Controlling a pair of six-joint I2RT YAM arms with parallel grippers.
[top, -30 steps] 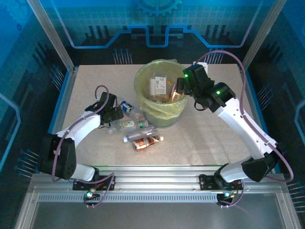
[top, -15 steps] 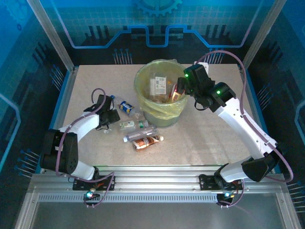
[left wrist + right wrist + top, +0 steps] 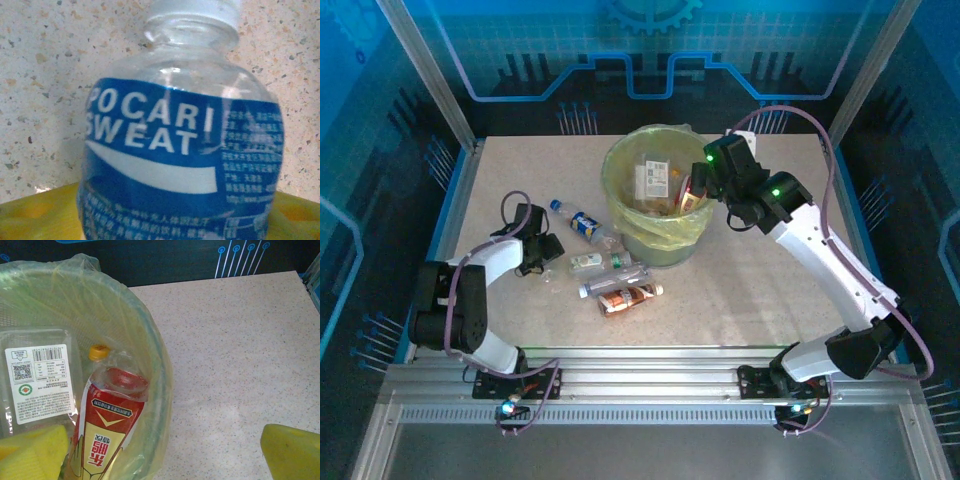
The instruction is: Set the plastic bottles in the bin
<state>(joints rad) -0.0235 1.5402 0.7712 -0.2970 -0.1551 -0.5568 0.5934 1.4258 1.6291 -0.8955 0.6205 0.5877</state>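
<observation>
The top external view looks down on the bin [image 3: 665, 240] from behind the arms. The right wrist camera, close over the bin's right rim, shares its inside. The left wrist camera faces a bottle [image 3: 180, 165] left of the bin, very near.

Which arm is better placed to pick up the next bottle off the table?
Left. The left gripper, open, faces the blue-labelled bottle lying beside the bin; the right gripper hangs open over the bin.

Top view is dim with a blue cast from the enclosure; table [image 3: 750, 280] evenly lit, shadows soft. Left wrist view is bright, Pocari Sweat bottle [image 3: 180, 150] slightly soft, glare on its shoulder. Right wrist view is sharp, with yellow finger pads [image 3: 292, 450] blurred.
</observation>
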